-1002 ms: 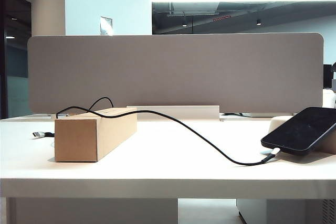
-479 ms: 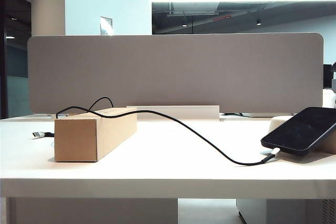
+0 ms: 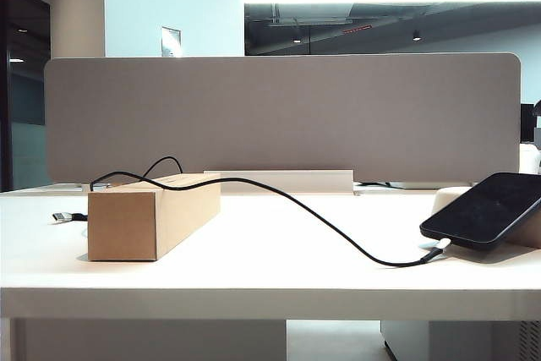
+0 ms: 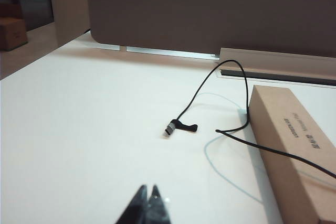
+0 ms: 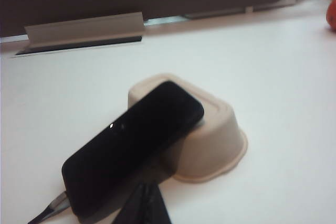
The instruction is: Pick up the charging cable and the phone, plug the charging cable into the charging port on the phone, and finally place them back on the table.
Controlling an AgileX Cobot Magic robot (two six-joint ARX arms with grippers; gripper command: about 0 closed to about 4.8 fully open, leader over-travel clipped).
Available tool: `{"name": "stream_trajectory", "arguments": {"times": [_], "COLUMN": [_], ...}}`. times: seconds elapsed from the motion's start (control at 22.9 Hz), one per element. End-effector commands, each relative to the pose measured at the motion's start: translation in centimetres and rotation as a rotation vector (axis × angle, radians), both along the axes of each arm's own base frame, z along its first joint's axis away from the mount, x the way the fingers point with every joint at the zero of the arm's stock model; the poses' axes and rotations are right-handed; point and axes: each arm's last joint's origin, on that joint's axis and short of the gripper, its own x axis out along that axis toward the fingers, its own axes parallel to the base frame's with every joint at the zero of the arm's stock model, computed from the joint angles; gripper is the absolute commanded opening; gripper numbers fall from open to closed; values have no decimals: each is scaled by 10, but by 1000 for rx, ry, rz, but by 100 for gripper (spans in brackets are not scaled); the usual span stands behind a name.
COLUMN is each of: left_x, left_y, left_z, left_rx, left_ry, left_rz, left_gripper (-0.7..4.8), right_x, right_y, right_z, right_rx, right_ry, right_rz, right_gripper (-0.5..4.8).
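Your off-white surface [image 3: 270,272] sits in front of a grey divider [image 3: 283,116], and across the last second nothing on it has shifted: box [image 3: 152,213], cable [image 3: 321,221] and phone [image 3: 486,209] lie exactly where they were. The phone leans screen-up on a beige tray [image 5: 210,140] at the right, and the cable drapes over the box and runs to the phone's lower end, where its pale plug [image 3: 438,248] looks seated, though you can't confirm that here. Its USB end [image 4: 171,128] lies loose on the surface left of the box. Your left gripper [image 4: 147,205] is held level well above the surface, back from that USB end, jaws together and empty; your right gripper [image 5: 147,203] sits just before the phone, also closed on nothing. With both things resting, the task reads as finished or nearly so.
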Motion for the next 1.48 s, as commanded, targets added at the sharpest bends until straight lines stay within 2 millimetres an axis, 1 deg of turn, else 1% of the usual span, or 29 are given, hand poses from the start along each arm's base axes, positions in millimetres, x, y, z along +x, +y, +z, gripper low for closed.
{"name": "stream_trajectory", "arguments": {"times": [0.04, 0.48, 0.83, 1.48], "left_x": [0, 0, 0, 0], "left_y": [0, 0, 0, 0], "left_z": [2, 2, 2, 2], "left_rx": [1, 1, 1, 1], "left_ry": [-13, -13, -13, -13], "left_rz": [-6, -6, -6, -6], "left_gripper": [-6, -6, -6, -6], "right_x": [1, 1, 1, 1], "right_y": [0, -1, -6, -6], "right_z": [4, 2, 2, 2], "right_rx": [-50, -122, -107, -107], "right_ry": [-55, -38, -33, -33], "right_rz": [2, -2, -52, -57], "right_gripper": [-6, -6, -6, -6]}}
